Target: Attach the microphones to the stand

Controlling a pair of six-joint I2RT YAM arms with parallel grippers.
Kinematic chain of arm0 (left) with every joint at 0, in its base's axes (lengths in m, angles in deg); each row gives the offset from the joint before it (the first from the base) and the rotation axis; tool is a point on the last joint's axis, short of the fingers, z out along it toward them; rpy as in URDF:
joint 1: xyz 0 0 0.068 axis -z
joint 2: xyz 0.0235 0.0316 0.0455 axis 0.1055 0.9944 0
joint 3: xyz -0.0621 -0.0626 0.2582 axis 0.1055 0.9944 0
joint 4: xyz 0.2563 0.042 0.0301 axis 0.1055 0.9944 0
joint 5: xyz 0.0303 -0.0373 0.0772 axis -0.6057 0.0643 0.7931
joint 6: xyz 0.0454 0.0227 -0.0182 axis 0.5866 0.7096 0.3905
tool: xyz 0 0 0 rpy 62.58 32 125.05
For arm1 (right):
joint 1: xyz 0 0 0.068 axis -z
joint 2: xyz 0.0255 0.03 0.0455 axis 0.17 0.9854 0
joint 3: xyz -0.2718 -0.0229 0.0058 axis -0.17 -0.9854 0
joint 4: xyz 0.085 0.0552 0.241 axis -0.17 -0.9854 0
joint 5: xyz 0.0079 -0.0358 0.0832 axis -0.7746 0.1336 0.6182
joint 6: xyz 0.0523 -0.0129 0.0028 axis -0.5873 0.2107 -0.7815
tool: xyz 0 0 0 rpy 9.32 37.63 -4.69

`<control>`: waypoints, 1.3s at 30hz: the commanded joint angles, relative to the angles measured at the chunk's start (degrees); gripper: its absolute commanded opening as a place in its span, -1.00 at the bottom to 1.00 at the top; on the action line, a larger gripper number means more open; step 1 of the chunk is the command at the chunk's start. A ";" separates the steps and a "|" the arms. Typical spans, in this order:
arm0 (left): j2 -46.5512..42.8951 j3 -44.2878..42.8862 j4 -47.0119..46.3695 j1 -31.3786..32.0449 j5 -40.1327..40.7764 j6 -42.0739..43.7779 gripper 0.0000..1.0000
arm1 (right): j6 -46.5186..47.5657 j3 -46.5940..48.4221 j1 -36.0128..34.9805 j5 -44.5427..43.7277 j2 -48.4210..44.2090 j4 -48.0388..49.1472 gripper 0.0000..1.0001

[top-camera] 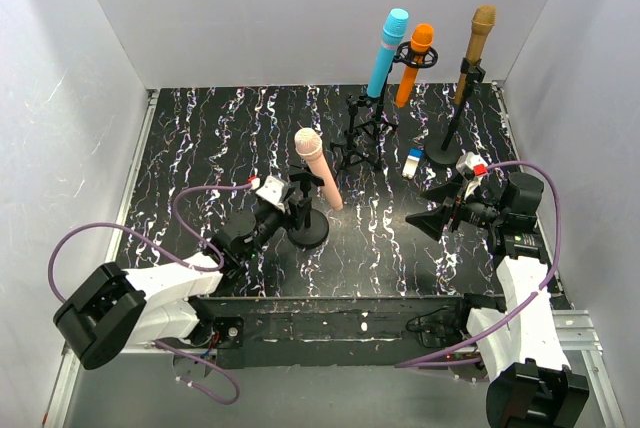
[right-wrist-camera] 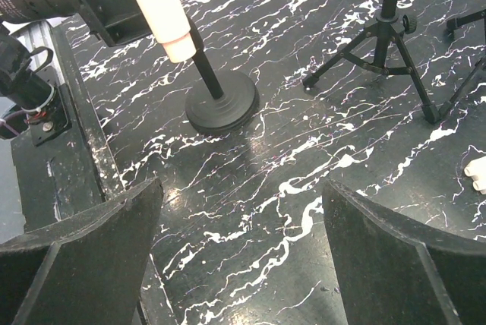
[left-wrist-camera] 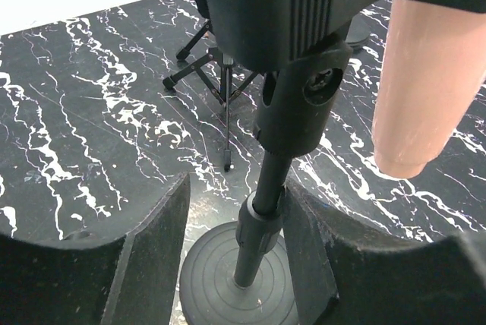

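Observation:
A pale pink microphone [top-camera: 318, 170] leans tilted at the clip of a round-based stand [top-camera: 309, 231] in the middle of the table. My left gripper [top-camera: 295, 206] reaches around this stand's pole [left-wrist-camera: 262, 211] well above the base [left-wrist-camera: 220, 287]. Its right finger [left-wrist-camera: 311, 249] touches the pole's collar, while the left finger [left-wrist-camera: 152, 249] stands apart with a gap. The pink microphone's lower end [left-wrist-camera: 425, 89] hangs at the right. Blue [top-camera: 386, 51], orange [top-camera: 415, 63] and gold [top-camera: 476, 48] microphones stand upright in stands at the back. My right gripper [top-camera: 440, 210] is open and holds nothing.
Two tripod stands [top-camera: 362, 133] and a round-based stand [top-camera: 443, 153] carry the back microphones. A small blue-and-white block [top-camera: 414, 162] lies between them. White walls close in the table's left, back and right. In the right wrist view the pink microphone's stand base [right-wrist-camera: 222, 105] lies ahead of the right gripper [right-wrist-camera: 239, 211].

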 commanded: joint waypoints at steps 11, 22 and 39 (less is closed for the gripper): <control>6.51 -3.97 -7.85 -0.45 2.08 4.52 -0.76 | 1.55 0.34 0.43 1.06 0.06 0.14 0.84; 13.87 -10.99 -11.54 -12.83 -6.00 1.19 -1.00 | 1.72 0.51 0.51 1.42 0.15 -0.21 0.84; 50.62 -47.99 -12.69 -18.83 -4.08 0.48 -1.00 | 2.78 0.95 0.43 1.59 0.77 -1.00 0.84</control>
